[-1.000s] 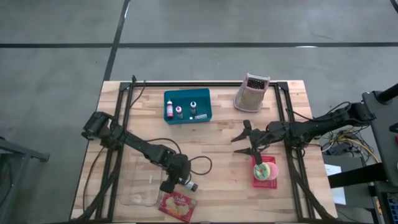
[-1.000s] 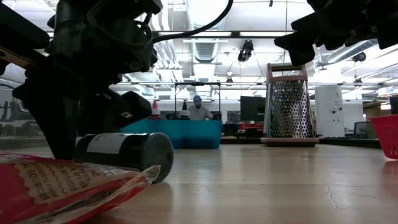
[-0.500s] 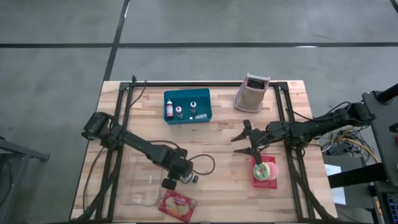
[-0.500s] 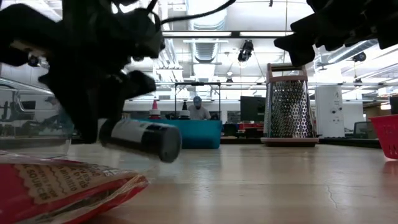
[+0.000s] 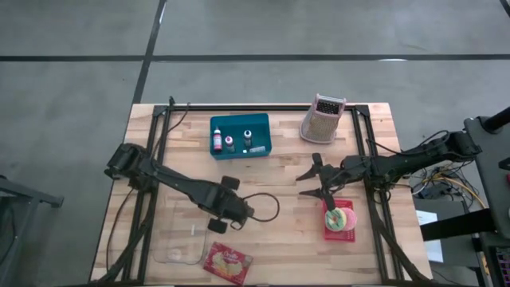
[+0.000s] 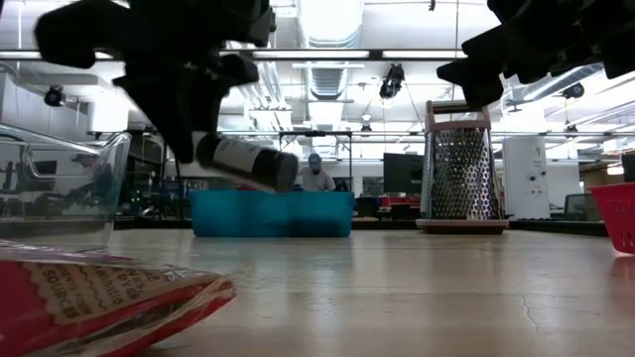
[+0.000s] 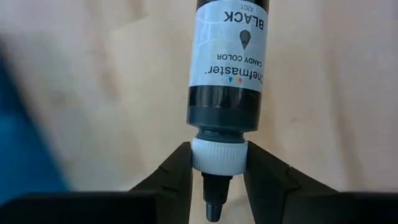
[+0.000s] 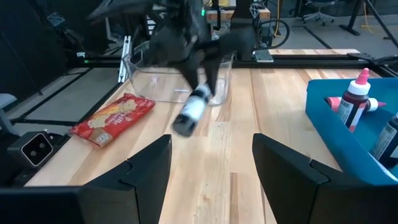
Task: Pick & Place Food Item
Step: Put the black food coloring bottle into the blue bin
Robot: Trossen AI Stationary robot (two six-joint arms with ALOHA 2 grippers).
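Wooden tabletop [image 5: 279, 239]: left gripper [image 7: 217, 163] clamps black candy-colour bottle's [image 7: 229, 65] white cap; label legible only in left wrist view. Right gripper [image 5: 312, 181] hovers part open, empty, above.

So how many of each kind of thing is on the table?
Food colouring bottles: 5, black one held in the left fingers, four in the teal plastic bin.
Bins: 2, teal and red basket.
Metal grater: 1.
Clear glass dish: 1.
Red snack packet: 1.
Doughnuts: 2.
Total: 12.
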